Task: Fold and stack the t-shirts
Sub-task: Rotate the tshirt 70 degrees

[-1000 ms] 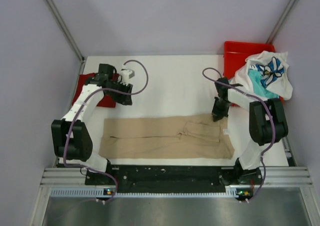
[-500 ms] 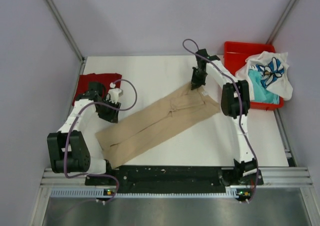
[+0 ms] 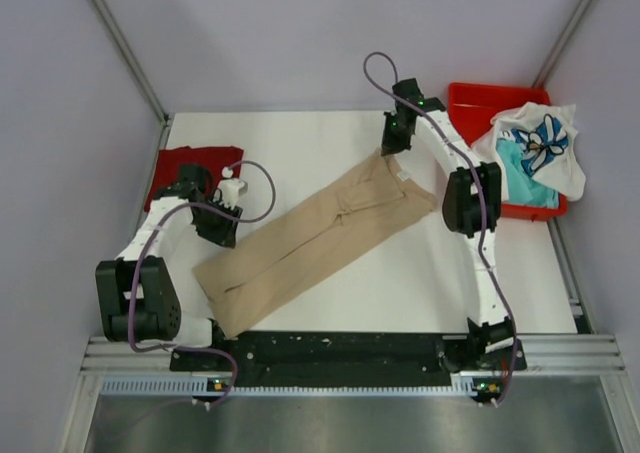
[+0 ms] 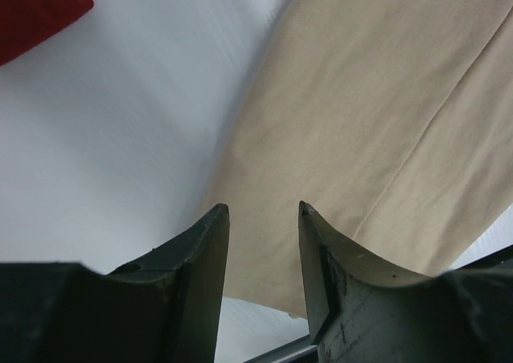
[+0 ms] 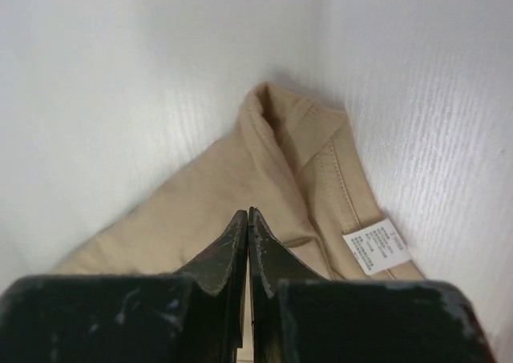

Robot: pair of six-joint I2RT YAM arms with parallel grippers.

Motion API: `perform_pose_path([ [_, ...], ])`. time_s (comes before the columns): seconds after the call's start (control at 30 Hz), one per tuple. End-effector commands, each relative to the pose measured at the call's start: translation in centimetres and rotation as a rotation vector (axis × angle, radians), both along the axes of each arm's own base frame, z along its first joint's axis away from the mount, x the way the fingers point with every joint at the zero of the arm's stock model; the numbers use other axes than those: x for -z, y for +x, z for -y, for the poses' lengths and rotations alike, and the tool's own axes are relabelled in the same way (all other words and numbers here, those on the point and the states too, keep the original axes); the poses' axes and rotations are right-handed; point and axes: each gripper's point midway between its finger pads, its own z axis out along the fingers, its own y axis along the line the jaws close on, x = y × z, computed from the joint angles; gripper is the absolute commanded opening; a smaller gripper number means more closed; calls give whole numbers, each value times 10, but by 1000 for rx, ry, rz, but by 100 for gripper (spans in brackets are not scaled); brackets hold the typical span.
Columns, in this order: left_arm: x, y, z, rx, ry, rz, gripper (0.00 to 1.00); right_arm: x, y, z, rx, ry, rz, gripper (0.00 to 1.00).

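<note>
The tan t-shirt [image 3: 320, 235], folded into a long strip, lies diagonally across the white table from near left to far right. My right gripper [image 3: 390, 148] is at its far end, and in the right wrist view the jaws [image 5: 248, 212] are shut on the tan cloth [image 5: 200, 203] near the collar. My left gripper [image 3: 222, 235] is open and empty over the strip's near left edge; in the left wrist view [image 4: 263, 211] tan cloth [image 4: 385, 98] shows between the jaws. The dark red t-shirt [image 3: 195, 161] lies folded at the far left. The white printed t-shirt [image 3: 540, 138] and the teal one [image 3: 515, 168] are heaped in the bin.
The red plastic bin [image 3: 470, 103] stands at the far right corner. A white care label [image 5: 375, 247] sticks out beside the tan collar. The dark red shirt's corner [image 4: 32, 10] shows at the top left of the left wrist view. The black rail [image 3: 340, 348] runs along the near edge.
My right gripper has dragged the tan t-shirt's right end toward the far side, swinging the strip from level to diagonal. My left arm moved down from the dark red shirt to the strip's left edge.
</note>
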Motion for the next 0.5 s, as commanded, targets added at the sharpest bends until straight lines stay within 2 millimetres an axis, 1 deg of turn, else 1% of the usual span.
perform_pose_path([
  [0.0,6,0,-2,25,13,-3,45,-140,13,-3,-33,50,320,0],
  [0.03,8,-3,-4,31,30,-10,44,-142,4,1,-30,45,310,0],
  [0.07,10,-6,-8,35,51,-16,44,-138,-5,8,-20,29,289,0],
  [0.13,14,-15,-14,48,88,-25,43,-121,-34,20,-10,-14,223,0],
  [0.2,18,-23,-19,60,118,-32,42,-90,-68,38,13,-78,129,0],
  [0.23,20,-27,-22,62,133,-36,42,-84,-85,43,16,-85,100,0],
  [0.27,23,-31,-23,71,141,-41,42,-64,-102,52,27,-124,48,0],
  [0.3,23,-32,-22,76,142,-42,42,-43,-123,59,27,-150,-18,0],
  [0.4,21,-34,-16,88,108,-40,42,-10,-160,69,21,-191,-115,0],
  [0.47,21,-35,-9,100,69,-41,42,5,-171,69,-6,-184,-143,0],
])
